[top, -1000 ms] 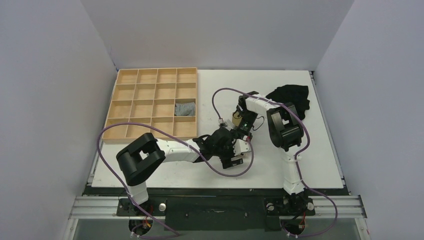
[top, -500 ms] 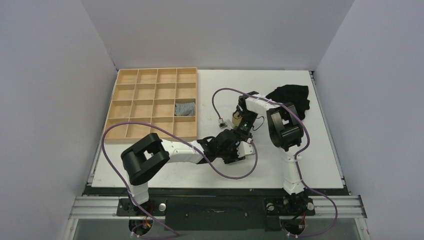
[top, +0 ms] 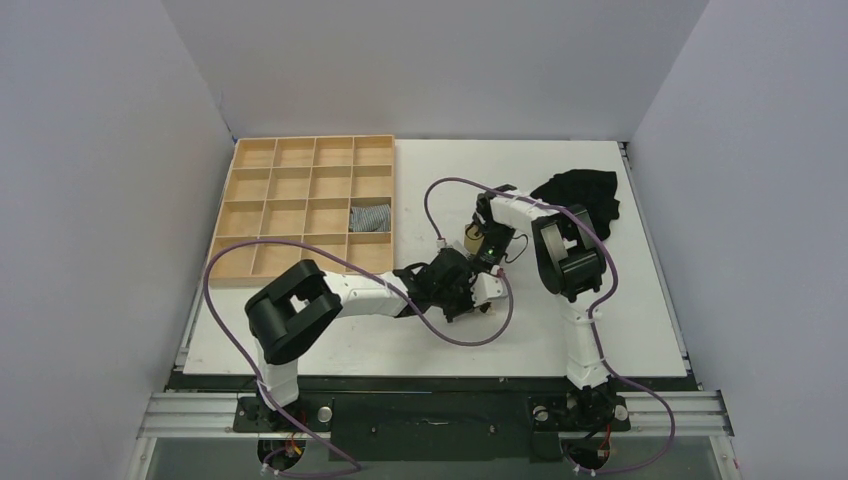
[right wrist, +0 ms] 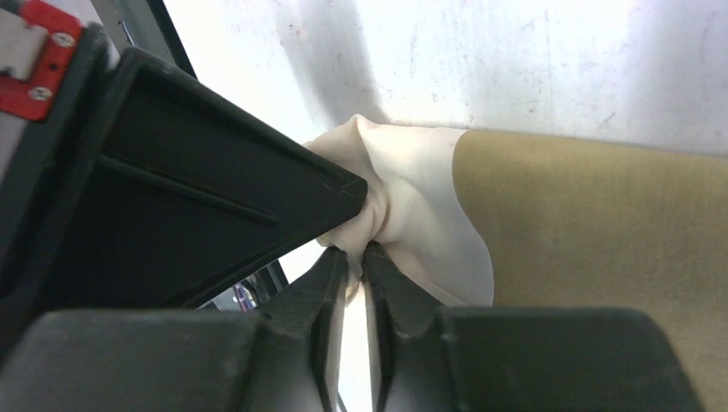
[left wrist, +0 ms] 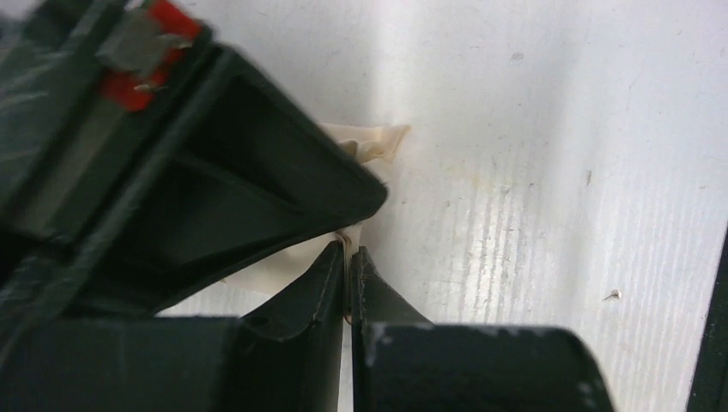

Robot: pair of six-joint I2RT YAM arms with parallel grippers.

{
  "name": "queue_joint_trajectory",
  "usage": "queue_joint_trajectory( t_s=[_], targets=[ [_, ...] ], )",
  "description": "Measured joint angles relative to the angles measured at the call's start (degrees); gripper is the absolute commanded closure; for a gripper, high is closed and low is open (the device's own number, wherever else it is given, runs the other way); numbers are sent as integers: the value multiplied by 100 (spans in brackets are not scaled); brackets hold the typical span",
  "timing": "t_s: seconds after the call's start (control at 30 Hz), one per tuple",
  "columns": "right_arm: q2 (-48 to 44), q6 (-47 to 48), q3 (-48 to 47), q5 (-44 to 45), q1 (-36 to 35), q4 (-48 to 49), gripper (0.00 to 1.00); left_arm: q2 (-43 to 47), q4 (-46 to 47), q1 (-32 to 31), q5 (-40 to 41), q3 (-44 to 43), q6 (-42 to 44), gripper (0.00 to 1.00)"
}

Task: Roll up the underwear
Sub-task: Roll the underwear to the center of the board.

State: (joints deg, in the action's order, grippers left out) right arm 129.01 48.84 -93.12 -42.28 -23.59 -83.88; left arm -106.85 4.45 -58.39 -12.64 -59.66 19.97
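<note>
L pincer (left wrist: 349, 257) & R pincer (right wrist: 356, 257) both clamped on 1 underwear (right wrist: 592, 223); 1 tray (top: 265, 185), 1 black garment (top: 585, 195).
</note>
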Motion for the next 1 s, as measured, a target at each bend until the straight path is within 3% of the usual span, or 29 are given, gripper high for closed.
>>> queue_joint_trajectory(
  t_s=[0.03, 0.23, 0.7, 1.0],
  targets=[
    [0, -37, 20, 0, 7, 13, 78, -11, -76, 68, -136, -57, -35, 100],
    [-61, -264, 205, -20, 94, 208, 69, -109, -503, 568, -920, -352, -262, 100],
    [-1174, -881, 629, 122, 643, 754, 65, -590, -1412, 925, -2400, -1021, -575, 100],
    [-2304, -1591, 1613, 435, 1318, 1674, 62, -938, -1506, 1228, -2951, -1200, -1132, 100]
  ],
)
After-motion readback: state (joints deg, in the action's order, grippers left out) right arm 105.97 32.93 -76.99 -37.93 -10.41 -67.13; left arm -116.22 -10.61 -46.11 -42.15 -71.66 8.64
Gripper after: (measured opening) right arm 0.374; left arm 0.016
